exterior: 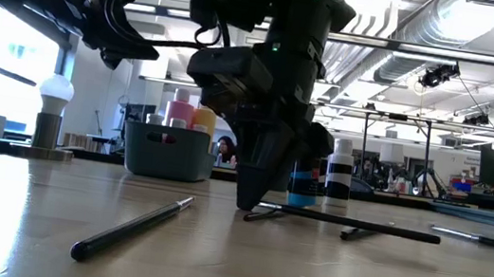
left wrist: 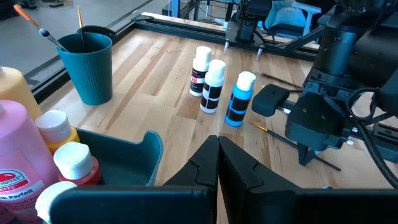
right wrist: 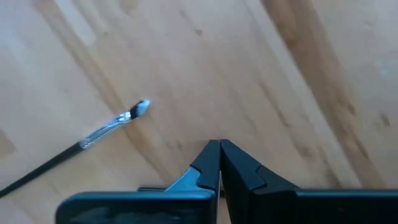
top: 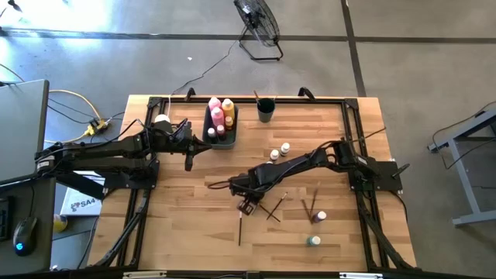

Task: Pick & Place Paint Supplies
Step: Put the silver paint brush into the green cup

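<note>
My right gripper [top: 248, 206] points steeply down at mid-table, shut, its tips at the wood [exterior: 246, 203]; nothing shows between them in the right wrist view [right wrist: 219, 149]. One thin dark paintbrush [right wrist: 106, 132] lies beside it, and another [exterior: 350, 224] lies just behind the tips. More brushes [top: 310, 205] lie to the right. Three small white-capped bottles [left wrist: 214, 84] stand behind it. The pink and yellow bottles [top: 221, 108] stand in a dark bin [left wrist: 124, 155]. My left gripper [top: 188, 161] hangs shut beside that bin. My right gripper comes from above with its shut fingertips [exterior: 249, 196] down at the tabletop. Whether they touch the wood or the brush [left wrist: 326, 163] that runs past them, I cannot tell.
A teal cup [top: 266, 110] holding brushes stands at the far edge. Two more small bottles [top: 320, 218] [top: 313, 241] stand near the right front. A white knob on a tan base [exterior: 52, 113] stands at the far left. Black rails [top: 353, 132] frame the table.
</note>
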`<action>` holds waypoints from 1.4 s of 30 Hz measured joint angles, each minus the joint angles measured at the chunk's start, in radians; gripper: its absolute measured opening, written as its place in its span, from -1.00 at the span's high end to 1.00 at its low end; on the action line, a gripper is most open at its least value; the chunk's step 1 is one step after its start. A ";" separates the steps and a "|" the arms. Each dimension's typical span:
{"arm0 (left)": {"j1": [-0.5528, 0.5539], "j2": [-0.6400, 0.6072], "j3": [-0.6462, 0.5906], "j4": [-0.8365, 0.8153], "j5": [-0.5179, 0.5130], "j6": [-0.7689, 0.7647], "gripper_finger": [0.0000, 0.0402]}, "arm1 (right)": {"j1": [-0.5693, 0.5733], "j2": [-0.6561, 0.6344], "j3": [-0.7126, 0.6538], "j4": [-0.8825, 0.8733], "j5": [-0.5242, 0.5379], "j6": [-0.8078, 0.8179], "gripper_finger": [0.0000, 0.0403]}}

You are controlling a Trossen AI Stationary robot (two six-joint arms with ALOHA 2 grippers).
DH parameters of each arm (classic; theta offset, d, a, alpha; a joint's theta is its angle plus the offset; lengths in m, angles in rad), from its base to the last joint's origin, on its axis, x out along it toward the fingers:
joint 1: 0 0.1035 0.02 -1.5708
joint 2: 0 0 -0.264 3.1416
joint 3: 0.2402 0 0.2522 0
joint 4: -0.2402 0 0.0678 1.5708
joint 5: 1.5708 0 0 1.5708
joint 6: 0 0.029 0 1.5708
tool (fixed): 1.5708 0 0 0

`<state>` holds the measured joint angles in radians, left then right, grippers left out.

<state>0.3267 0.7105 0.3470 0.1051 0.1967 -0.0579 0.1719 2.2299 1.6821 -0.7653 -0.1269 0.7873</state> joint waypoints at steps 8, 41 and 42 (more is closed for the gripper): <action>0.000 0.000 0.000 -0.001 0.000 0.000 0.98 | -0.014 -0.051 -0.001 0.109 -0.066 -0.036 0.98; 0.000 0.000 -0.001 0.007 0.002 0.000 0.98 | 0.142 -0.624 0.000 0.060 0.845 -0.412 0.98; 0.000 0.000 -0.001 0.007 0.003 0.000 0.98 | 0.143 -0.624 0.000 0.057 0.855 -0.419 0.98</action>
<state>0.3267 0.7101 0.3462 0.1120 0.1993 -0.0578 0.3145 1.6062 1.6821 -0.7080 0.7283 0.3684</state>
